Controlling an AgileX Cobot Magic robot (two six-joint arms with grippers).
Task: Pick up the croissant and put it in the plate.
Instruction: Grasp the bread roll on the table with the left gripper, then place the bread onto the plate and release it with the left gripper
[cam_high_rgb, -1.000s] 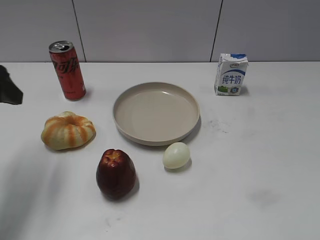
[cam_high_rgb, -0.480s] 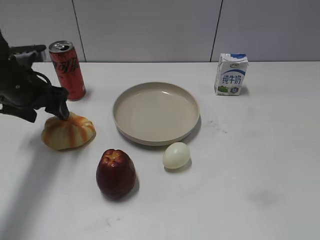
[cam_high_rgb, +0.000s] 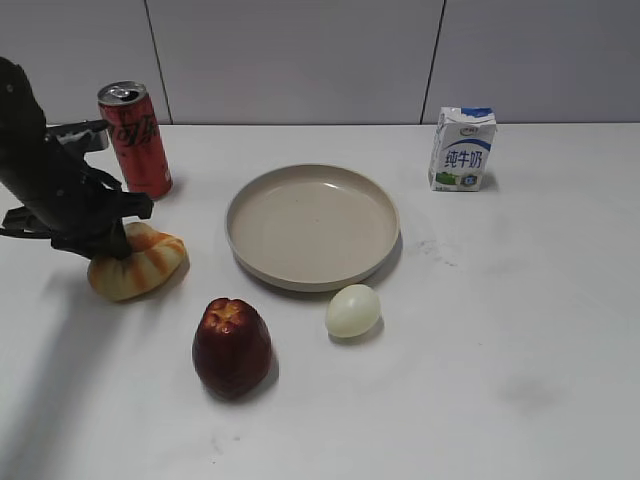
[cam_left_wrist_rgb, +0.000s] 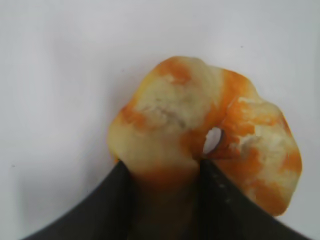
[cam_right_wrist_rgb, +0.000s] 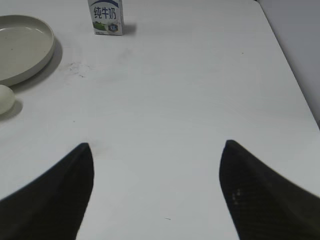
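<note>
The croissant (cam_high_rgb: 140, 265), a ridged orange and cream bun, rests on the white table at the left, left of the beige plate (cam_high_rgb: 312, 283). My left gripper (cam_high_rgb: 112, 240) has come down on its upper left side. In the left wrist view its two dark fingers (cam_left_wrist_rgb: 162, 167) squeeze one lobe of the croissant (cam_left_wrist_rgb: 200, 125), with one finger at the bun's hole. My right gripper (cam_right_wrist_rgb: 156, 150) is open and empty over bare table, out of the exterior view. The plate's edge also shows in the right wrist view (cam_right_wrist_rgb: 25, 45).
A red cola can (cam_high_rgb: 135, 140) stands behind the croissant. A dark red apple (cam_high_rgb: 232, 347) and a pale egg (cam_high_rgb: 352, 310) lie in front of the plate. A milk carton (cam_high_rgb: 462, 148) stands at the back right and also shows in the right wrist view (cam_right_wrist_rgb: 106, 16).
My left arm came in from the left, lowered onto the croissant and closed on one lobe. The croissant is squashed and shifted slightly. Nothing else moved.
</note>
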